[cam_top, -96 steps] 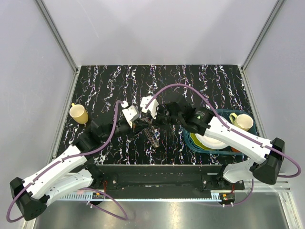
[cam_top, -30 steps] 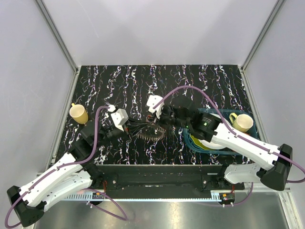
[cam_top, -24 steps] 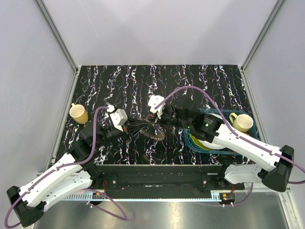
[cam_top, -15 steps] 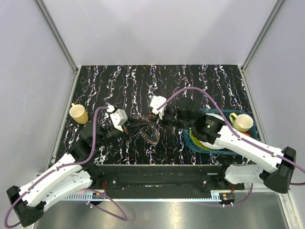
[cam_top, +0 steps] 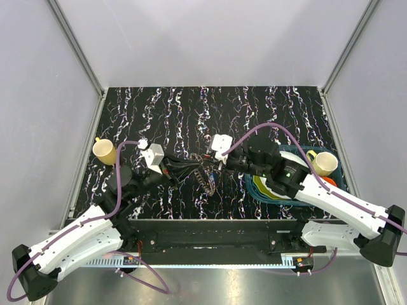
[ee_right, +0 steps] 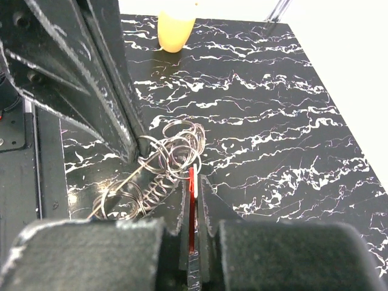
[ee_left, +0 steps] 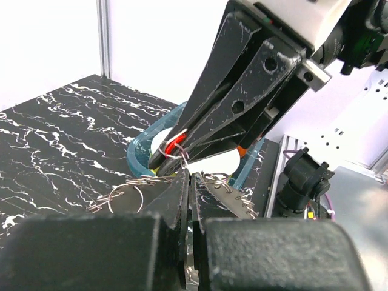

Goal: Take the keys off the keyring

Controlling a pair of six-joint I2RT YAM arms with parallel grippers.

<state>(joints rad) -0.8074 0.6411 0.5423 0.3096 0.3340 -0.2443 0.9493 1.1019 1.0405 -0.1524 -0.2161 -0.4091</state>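
Observation:
The keyring (cam_top: 200, 171) is a cluster of silvery rings, held above the table between both grippers. My left gripper (cam_top: 170, 166) is shut on the ring's left side; in the left wrist view its jaws (ee_left: 189, 177) pinch the wire with loose rings (ee_left: 126, 195) on either side. My right gripper (cam_top: 219, 162) is shut on the red key (ee_right: 192, 182), which still hangs on the rings (ee_right: 177, 147). The red key also shows in the left wrist view (ee_left: 174, 143), between the right fingers (ee_left: 233, 109). A bluish bit (cam_top: 210, 183) hangs at the cluster's lower end; I cannot tell if it is the blue key.
A yellow cup (cam_top: 105, 151) stands at the table's left edge, also in the right wrist view (ee_right: 176, 27). A teal basket (cam_top: 337, 166) with plates and a pale yellow cup (cam_top: 323, 162) sits at the right, under the right arm.
The right gripper has risen with the red key. The ring cluster still hangs, stretched between the grippers. The left gripper stays shut and has risen.

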